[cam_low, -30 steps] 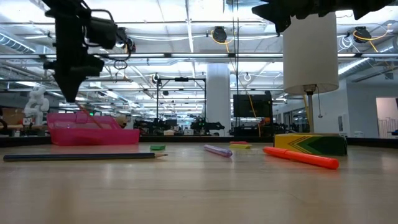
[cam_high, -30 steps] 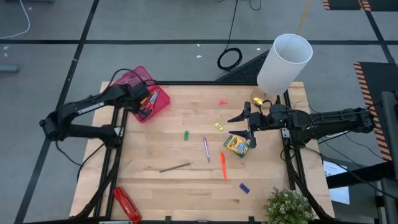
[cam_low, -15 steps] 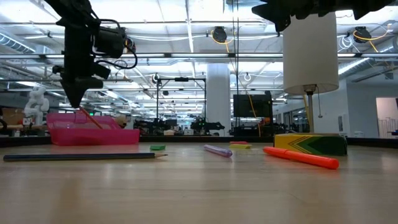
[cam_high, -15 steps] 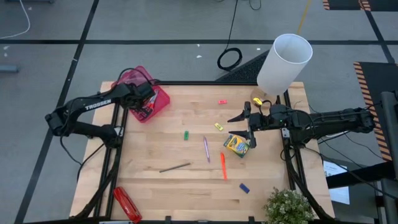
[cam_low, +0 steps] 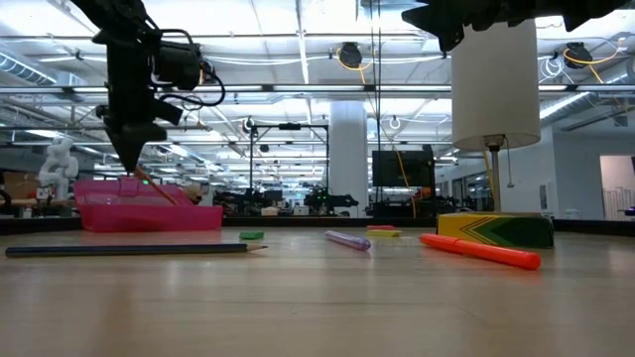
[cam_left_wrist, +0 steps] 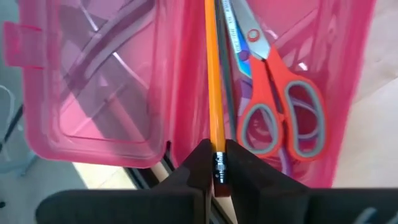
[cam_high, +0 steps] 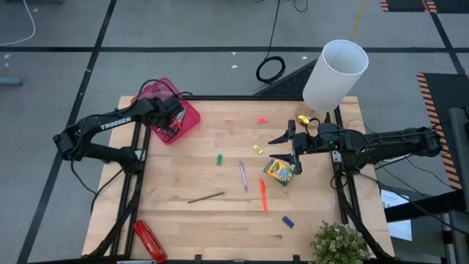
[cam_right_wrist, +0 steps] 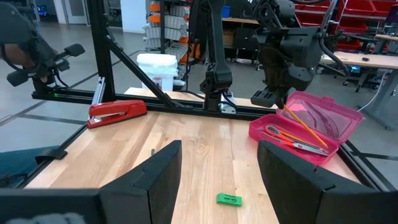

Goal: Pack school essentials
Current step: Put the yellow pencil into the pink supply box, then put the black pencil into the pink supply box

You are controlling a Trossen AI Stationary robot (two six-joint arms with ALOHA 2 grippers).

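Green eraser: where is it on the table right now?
In the high view the green eraser lies mid-table, between the pink case and the purple pen.

"TROSSEN" in white letters runs along the left arm [cam_high: 110, 126]; nothing else legible.

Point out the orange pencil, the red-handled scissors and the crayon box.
orange pencil [cam_left_wrist: 212, 81], left wrist view, mid-shaft.
red-handled scissors [cam_left_wrist: 272, 68], left wrist view, handle neck below the pivot.
crayon box [cam_high: 278, 171], high view, top face.
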